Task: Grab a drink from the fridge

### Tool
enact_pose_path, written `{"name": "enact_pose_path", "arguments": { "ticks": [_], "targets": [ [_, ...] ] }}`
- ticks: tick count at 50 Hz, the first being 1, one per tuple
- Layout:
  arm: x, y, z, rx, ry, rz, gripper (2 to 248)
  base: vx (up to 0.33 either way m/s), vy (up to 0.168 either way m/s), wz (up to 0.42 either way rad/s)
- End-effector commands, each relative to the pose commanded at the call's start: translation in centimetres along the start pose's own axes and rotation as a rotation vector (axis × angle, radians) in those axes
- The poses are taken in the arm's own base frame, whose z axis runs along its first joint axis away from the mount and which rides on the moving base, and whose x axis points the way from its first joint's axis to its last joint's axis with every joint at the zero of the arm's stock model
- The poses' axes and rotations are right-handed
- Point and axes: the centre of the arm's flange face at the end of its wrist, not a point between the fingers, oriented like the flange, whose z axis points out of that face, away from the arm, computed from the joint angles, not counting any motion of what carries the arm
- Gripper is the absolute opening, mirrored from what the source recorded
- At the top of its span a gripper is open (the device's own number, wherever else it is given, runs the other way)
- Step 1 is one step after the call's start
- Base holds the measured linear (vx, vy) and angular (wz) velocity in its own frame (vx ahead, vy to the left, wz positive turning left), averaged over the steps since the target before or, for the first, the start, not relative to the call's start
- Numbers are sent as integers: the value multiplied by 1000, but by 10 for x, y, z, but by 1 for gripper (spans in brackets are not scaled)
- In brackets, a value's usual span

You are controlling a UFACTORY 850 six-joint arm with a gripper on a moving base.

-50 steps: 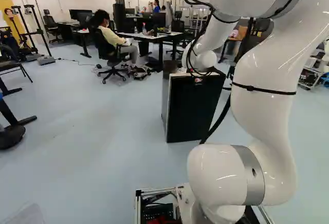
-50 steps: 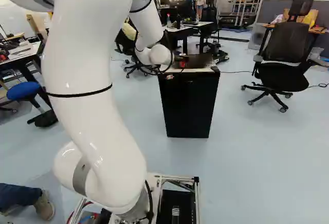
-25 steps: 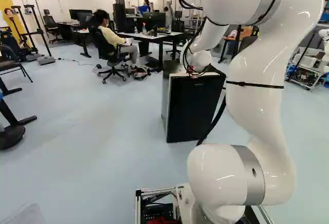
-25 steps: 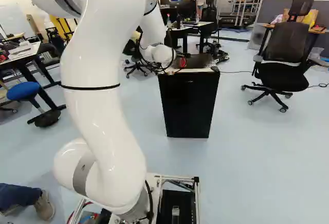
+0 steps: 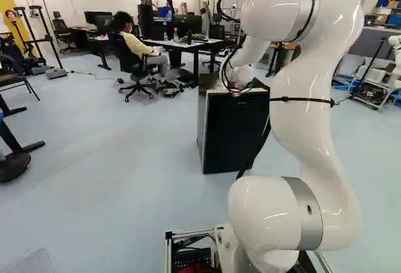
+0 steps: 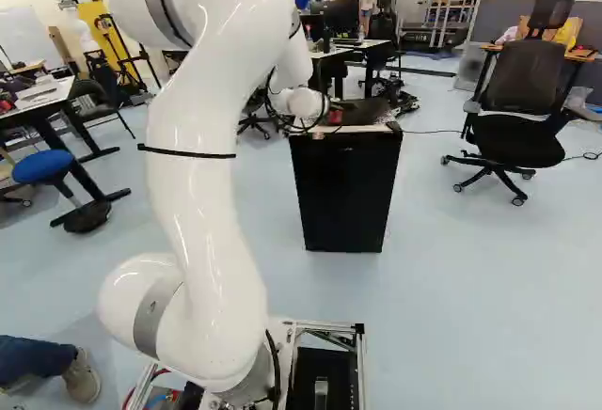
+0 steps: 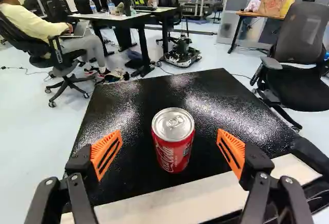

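Note:
In the right base view my gripper point(image 6: 316, 134) shows only in part, low over the front edge of the small black fridge point(image 6: 344, 194). A red and silver drink can point(image 7: 173, 140) stands upright on the fridge's black top point(image 7: 216, 93). Seen from the wrist, my gripper point(image 7: 169, 154) is wide open, with an orange-padded finger on either side of the can and a gap on both sides. Neither finger touches it. The fridge door point(image 5: 235, 132) is shut.
Beyond the fridge are desks point(image 7: 123, 16) and a seated person. An empty black office chair point(image 6: 520, 114) stands right of the fridge in the right base view. Another robot point(image 5: 395, 51) shows at the right edge of the left base view.
The elbow and upper arm have swung leftward in the left base view and rightward in the right one. The wrist has shifted slightly by the fridge top. Base and fridge have stayed put.

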Motion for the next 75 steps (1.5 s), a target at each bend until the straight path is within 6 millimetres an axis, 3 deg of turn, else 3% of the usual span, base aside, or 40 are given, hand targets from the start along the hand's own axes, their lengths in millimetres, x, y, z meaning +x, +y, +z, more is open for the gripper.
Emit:
{"name": "enact_pose_path", "arguments": {
  "ticks": [7,25,26,30,31,35,36,40,41,75],
  "targets": [
    [-6,4,9,-6,-8,2,247,0,0,0],
    [-6,4,9,-6,-8,2,242,0,0,0],
    [-6,4,9,-6,-8,2,207,0,0,0],
    [-6,4,9,-6,-8,2,207,0,0,0],
    [-6,4,9,-6,-8,2,168,0,0,0],
    [-6,4,9,-6,-8,2,168,0,0,0],
    [-6,4,9,-6,-8,2,130,0,0,0],
    [-6,4,9,-6,-8,2,130,0,0,0],
    [-6,4,9,-6,-8,2,100,0,0,0],
    [19,4,-4,-5,34,3,100,0,0,0]
  ]
}}
